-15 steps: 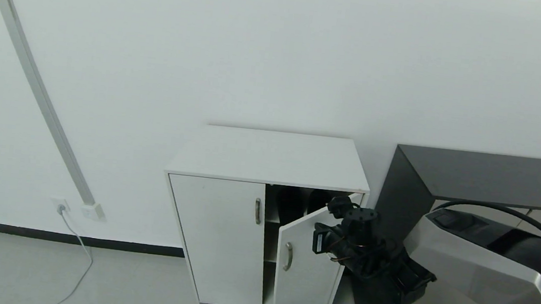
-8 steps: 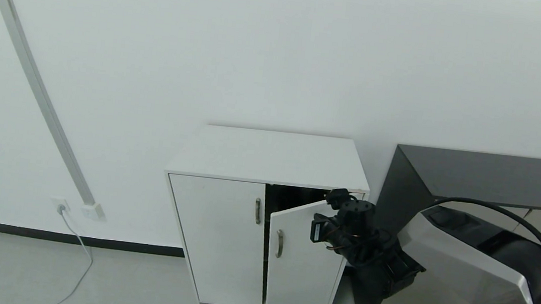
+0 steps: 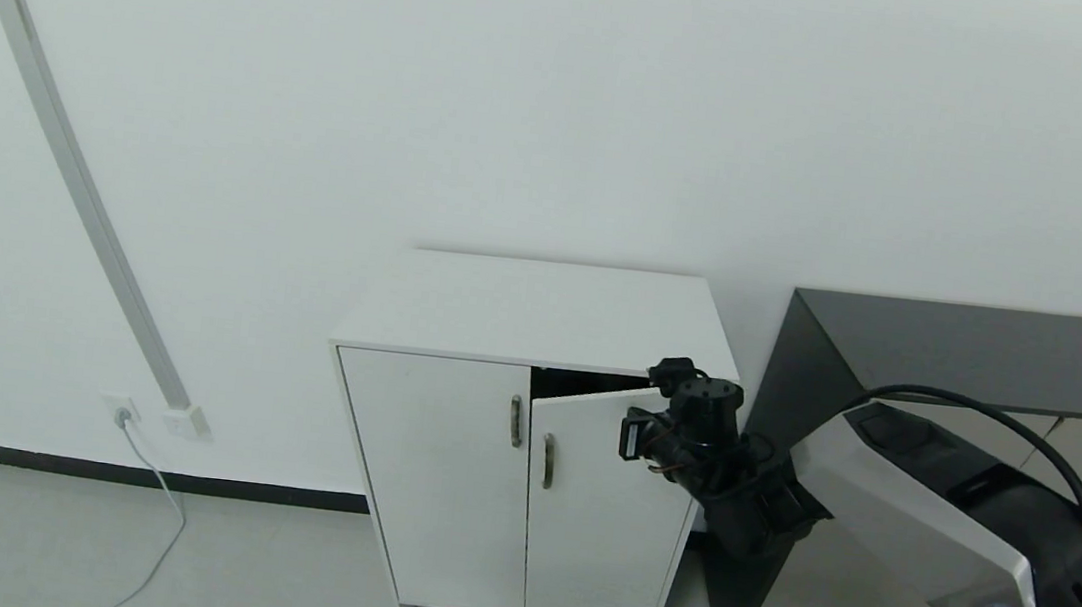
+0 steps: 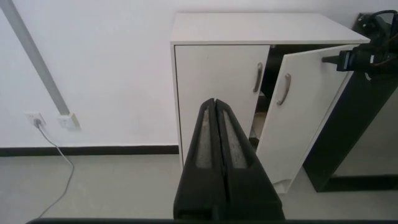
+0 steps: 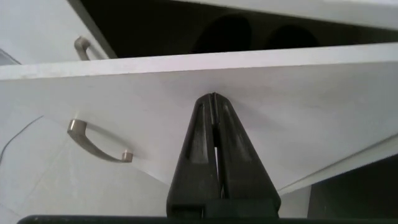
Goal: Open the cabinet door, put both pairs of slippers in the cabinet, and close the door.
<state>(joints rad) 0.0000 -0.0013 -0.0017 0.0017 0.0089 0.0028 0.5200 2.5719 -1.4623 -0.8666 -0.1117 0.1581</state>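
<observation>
Cabinet door [image 3: 604, 521], the right-hand leaf, stands a little ajar. A narrow dark wedge [image 3: 588, 382] shows between its top edge and the cabinet [image 3: 540, 313] top. Its long axis is upright. The hinges are on the cabinet's right side, and the free edge is close to the shut left door [image 3: 428, 473].

Right gripper [image 3: 632, 441] is at the leaf's upper part, fingers together, with nothing held. In the right wrist view the closed tips [image 5: 214, 99] meet the door's outer face [image 5: 280, 106] just under its top edge. The door's handle [image 5: 99, 143] lies off toward the free edge. The face lies straight ahead of the fingers, so the push wanted is square into the cabinet front.

Left gripper [image 4: 216, 102] is well back from the cabinet, fingers also pressed together, pointing at the left door. The right arm is plainly the nearer one.

Inside, behind the wedge, are two dark rounded shapes [image 5: 230, 31] (too dim to call them slippers).

Judgement: this is the closing step and it is nearly finished, with a small swing left.

- Contact sits nearer the hinges than the handle, so leverage looks poor.
- The tips could ride up over the top edge.

Room: bare floor [image 3: 24, 531] lies in front of the cabinet. A dark unit [image 3: 899, 341] just beside the cabinet's right side crowds the right arm.
</observation>
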